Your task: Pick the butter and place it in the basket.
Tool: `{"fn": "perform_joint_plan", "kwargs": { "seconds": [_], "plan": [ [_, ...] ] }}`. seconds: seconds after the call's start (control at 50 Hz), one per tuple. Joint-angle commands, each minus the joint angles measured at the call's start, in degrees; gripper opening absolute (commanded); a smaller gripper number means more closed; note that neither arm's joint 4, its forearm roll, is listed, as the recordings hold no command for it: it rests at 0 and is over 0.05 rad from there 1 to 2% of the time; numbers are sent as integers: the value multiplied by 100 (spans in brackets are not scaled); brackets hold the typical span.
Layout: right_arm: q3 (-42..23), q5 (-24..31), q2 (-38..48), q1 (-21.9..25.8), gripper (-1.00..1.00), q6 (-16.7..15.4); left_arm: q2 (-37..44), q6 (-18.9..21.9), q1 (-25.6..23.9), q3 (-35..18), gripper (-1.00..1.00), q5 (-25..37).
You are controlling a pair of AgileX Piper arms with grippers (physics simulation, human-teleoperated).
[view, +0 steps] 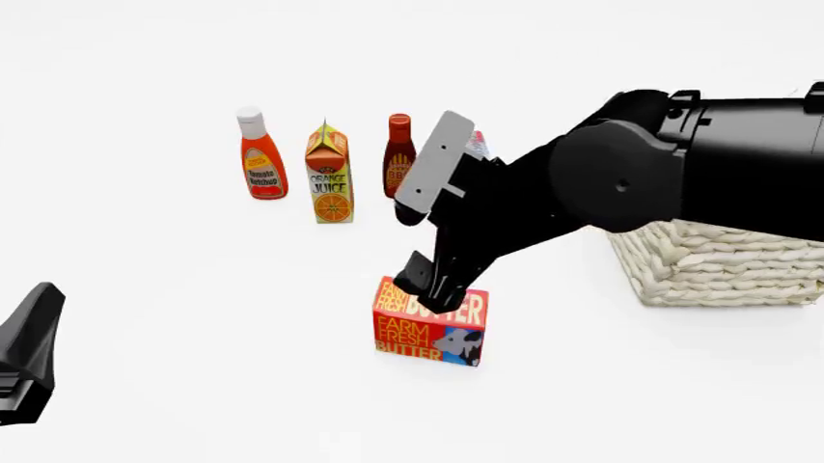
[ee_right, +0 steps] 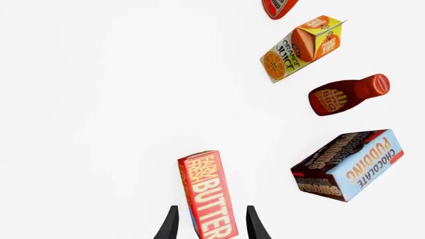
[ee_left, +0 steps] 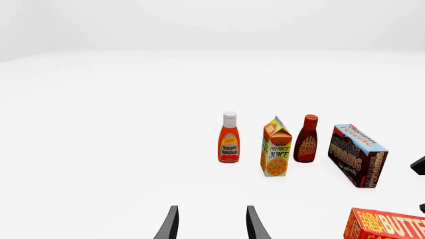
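The butter [view: 431, 328] is a red-orange carton that stands on the table in the front view, near the middle. My right gripper [view: 426, 283] reaches down onto its top. In the right wrist view the butter [ee_right: 207, 194] lies between the two open fingers of the right gripper [ee_right: 211, 209], with small gaps on both sides. The cream woven basket [view: 721, 262] stands to the right, partly hidden behind the right arm. My left gripper [view: 29, 352] is low at the left edge, open and empty [ee_left: 211, 219]. The butter [ee_left: 388, 226] also shows in a corner of the left wrist view.
A ketchup bottle [view: 261, 154], an orange juice carton [view: 330, 176] and a BBQ sauce bottle [view: 398, 152] stand in a row behind the butter. The chocolate pudding box [ee_right: 349, 164] lies beside them, mostly hidden by the right arm in the front view.
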Motion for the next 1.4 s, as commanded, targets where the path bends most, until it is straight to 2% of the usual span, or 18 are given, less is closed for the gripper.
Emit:
{"fn": "perform_joint_plan", "kwargs": {
  "seconds": [0.02,0.62,1.4],
  "plan": [
    [-64,-49,175,-63,100,-50,0,0,0,0,100,0],
    [-67,-337,596,-208,100,-141,0,0,0,0,100,0],
    [39,-486,914,-107,100,-143,0,0,0,0,100,0]
  ]
}}
